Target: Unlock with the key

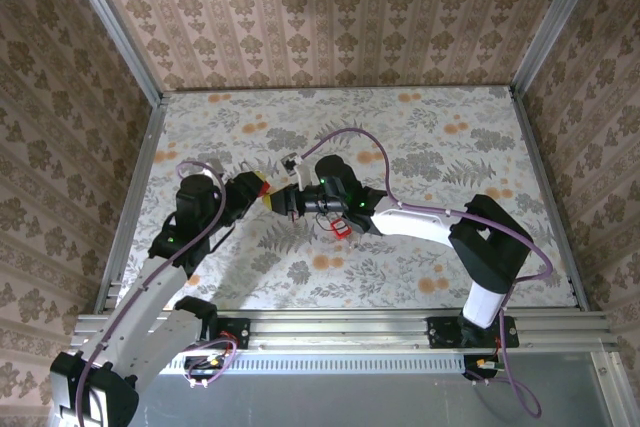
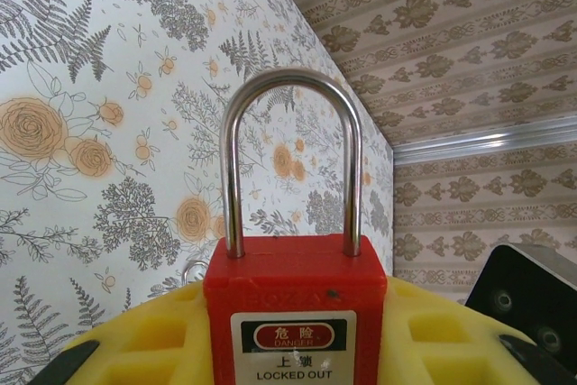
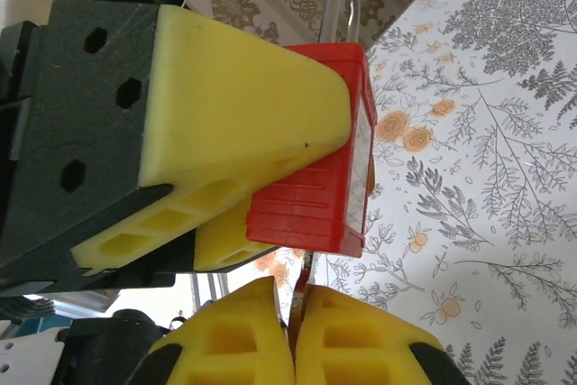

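A red padlock with a steel shackle and a "LOCKED OUT" label stands upright between the yellow fingers of my left gripper, which is shut on its body. In the right wrist view the same padlock hangs just above my right gripper. That gripper is shut on the thin dark key, whose tip points up at the padlock's underside; I cannot tell whether it has entered. From above, the left gripper and right gripper meet nose to nose mid-table.
A small red object lies on the floral table under the right arm. A purple cable loops over the right arm. Patterned walls with metal rails enclose the table. The right gripper's dark body sits close beside the padlock.
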Motion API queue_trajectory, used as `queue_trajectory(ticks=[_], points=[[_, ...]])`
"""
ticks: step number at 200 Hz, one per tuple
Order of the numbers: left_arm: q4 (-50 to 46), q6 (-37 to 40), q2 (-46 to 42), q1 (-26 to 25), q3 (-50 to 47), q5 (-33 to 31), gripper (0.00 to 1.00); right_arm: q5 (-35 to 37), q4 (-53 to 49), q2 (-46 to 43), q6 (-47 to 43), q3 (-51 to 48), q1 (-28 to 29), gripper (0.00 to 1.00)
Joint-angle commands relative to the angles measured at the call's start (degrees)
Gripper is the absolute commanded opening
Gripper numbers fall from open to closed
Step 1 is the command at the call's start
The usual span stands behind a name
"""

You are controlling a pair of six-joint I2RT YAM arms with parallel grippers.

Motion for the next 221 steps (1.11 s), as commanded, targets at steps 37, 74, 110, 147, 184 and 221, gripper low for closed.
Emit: queue_trajectory(ticks=[37, 74, 110, 147, 184, 221], points=[[8.4, 3.8, -2.8, -0.4, -1.3, 0.2, 0.0, -4.2, 11.5, 0.4, 12.8, -0.2, -2.8, 0.0], [14.1, 5.4, -3.7, -0.3, -1.9, -0.2, 0.0, -8.1, 24.3, 2.2, 25.6, -0.2, -6.0, 0.0], [21.6, 5.1, -2.7, -0.2, -3.4, -0.8, 0.0, -9.2, 35.3, 5.1, 37.8, 0.5, -7.8, 0.0], [23.0, 5.2, -1.8, -0.1, -2.5, -1.4, 0.0, -9.4, 37.5, 5.9, 41.5, 0.8, -8.8, 0.0], [17.5, 4.7, -0.1, -0.1, 0.8, -0.3, 0.0, -6.5, 7.5, -0.4, 19.4, 4.2, -5.9, 0.0], [16.0, 2.3, 0.0, 0.0, 0.5, 0.3, 0.0, -6.3, 6.4, 0.0, 17.2, 4.1, -5.5, 0.0]])
